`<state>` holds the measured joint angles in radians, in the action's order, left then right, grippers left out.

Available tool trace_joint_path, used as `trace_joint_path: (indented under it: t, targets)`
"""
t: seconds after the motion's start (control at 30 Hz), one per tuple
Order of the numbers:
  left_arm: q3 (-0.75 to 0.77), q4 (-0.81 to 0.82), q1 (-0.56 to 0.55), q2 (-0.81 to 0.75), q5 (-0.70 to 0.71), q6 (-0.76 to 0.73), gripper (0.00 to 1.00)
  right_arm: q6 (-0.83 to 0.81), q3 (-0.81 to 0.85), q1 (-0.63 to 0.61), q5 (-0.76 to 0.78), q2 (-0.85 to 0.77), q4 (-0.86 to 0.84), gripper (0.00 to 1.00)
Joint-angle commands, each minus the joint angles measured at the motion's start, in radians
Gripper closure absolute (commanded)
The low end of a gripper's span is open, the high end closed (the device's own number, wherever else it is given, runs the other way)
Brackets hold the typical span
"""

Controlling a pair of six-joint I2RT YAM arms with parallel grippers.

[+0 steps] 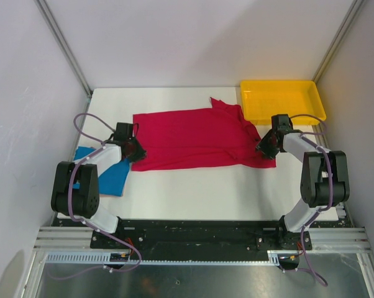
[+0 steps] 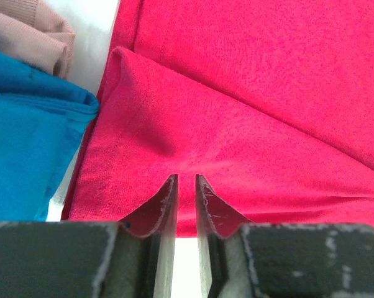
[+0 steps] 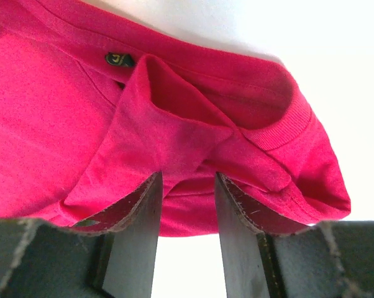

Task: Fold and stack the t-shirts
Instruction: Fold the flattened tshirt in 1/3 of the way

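Lettering visible in the scene. The only marking is a small dark tag (image 3: pixel 120 59) sewn on the red shirt (image 3: pixel 50 124), just beside the inner collar seam, seen from the right wrist camera. The tag carries a single yellowish mark that resembles a curved letter or a logo. It is too small and too blurred to be read with certainty. No other word, number, brand or sign is legible in the top view or in the left wrist view.

Robot lab test cell: white panel walls (image 1: pixel 19 93), alu. extrusion frame (image 1: pixel 63 43), two arms (image 1: pixel 75 189) bolted to black baseplate (image 1: pixel 193 226) at table (image 1: pixel 193 186) edge.
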<state>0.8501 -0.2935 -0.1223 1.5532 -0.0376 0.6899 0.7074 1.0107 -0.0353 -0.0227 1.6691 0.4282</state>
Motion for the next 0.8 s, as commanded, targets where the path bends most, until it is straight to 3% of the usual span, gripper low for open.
trace_joint_path:
  t: [0.0, 0.5, 0.77]
  targets:
    - [0.039, 0.023, 0.001, -0.003, -0.014, -0.011, 0.79, 0.02, -0.002, -0.002, 0.023, -0.002, -0.066, 0.56]
    - [0.036, 0.023, 0.015, -0.004, -0.019, -0.025, 0.79, 0.043, 0.02, -0.059, 0.077, 0.054, -0.141, 0.59]
    - [0.035, 0.023, 0.026, -0.011, -0.027, -0.035, 0.8, 0.05, 0.116, -0.084, 0.079, 0.132, -0.168, 0.6]
